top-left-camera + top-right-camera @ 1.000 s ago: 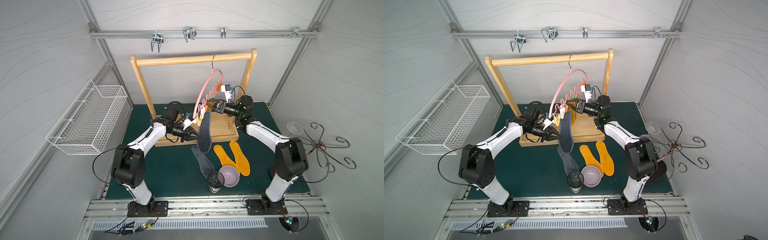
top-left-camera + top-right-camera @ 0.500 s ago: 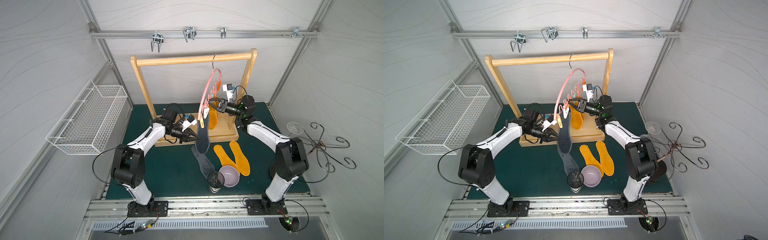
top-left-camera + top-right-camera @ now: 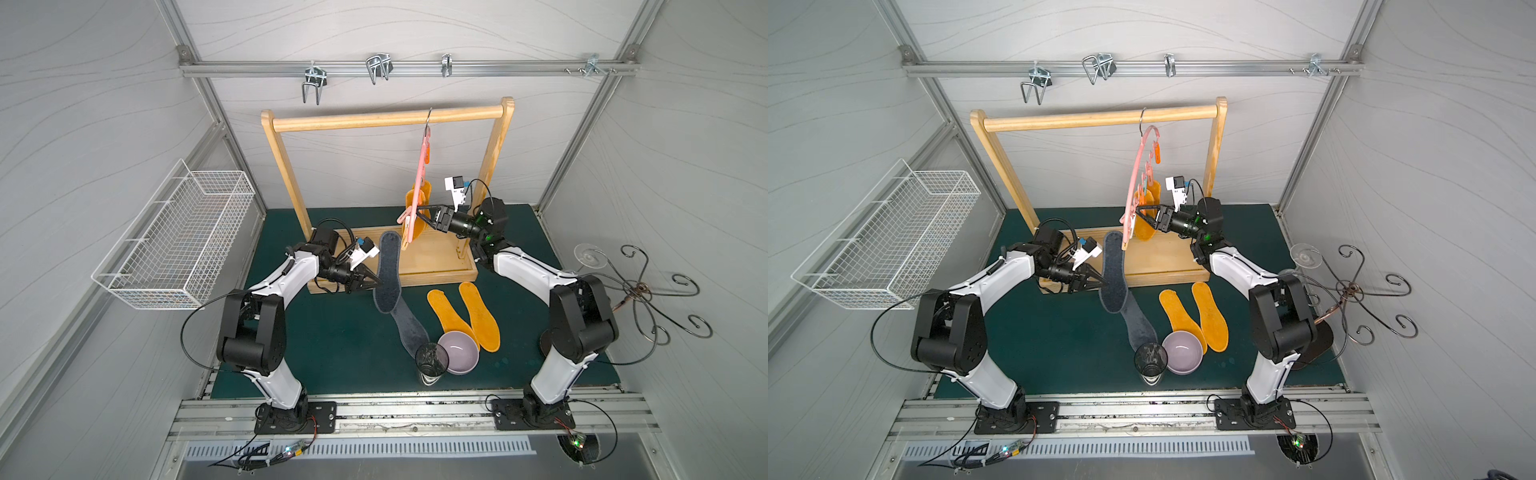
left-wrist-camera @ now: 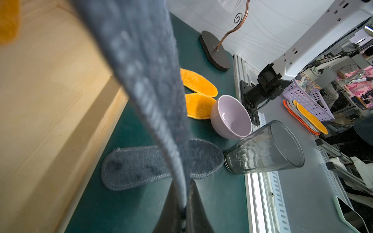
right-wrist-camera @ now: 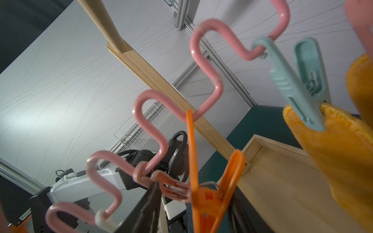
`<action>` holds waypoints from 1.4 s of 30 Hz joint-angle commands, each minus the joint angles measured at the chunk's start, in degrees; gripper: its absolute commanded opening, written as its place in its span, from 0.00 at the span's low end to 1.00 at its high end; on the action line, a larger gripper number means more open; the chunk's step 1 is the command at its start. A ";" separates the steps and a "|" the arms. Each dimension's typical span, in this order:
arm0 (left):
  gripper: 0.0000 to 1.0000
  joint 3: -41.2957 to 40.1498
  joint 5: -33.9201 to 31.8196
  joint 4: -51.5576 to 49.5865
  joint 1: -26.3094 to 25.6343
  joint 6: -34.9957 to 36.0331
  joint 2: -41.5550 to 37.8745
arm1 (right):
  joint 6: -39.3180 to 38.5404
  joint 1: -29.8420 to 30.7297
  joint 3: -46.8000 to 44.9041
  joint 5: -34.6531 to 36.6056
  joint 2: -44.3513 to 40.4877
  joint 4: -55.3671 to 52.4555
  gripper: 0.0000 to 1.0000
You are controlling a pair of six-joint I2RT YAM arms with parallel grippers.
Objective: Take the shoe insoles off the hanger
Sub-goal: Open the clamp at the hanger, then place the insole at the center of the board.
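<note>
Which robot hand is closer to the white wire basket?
Left. The left gripper, shut on a grey insole, is in front of the wooden rack, on the wire basket's side of the pink hanger. The right gripper is open on the hanger's far side.

A dark green mat [image 3: 332, 340] fills the frame's centre in both top views. On it lie a wooden rack's tray base [image 3: 440, 259], one grey insole [image 3: 411, 330], two mustard insoles [image 3: 482, 316], a lilac bowl [image 3: 459, 353] and a glass tumbler [image 3: 432, 359].
</note>
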 commanded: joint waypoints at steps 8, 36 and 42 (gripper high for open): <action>0.00 -2.13 -6.78 -5.71 2.52 -9.67 -5.83 | -1.66 -1.40 -4.30 0.97 -4.41 2.90 0.58; 0.00 -18.27 -4.29 6.57 5.45 -59.08 -10.30 | -21.39 -1.50 -20.28 12.95 -26.45 -17.66 0.99; 0.00 -21.11 -7.70 6.99 4.59 -63.60 -10.98 | -21.63 -1.55 -21.13 13.68 -26.64 -17.64 0.99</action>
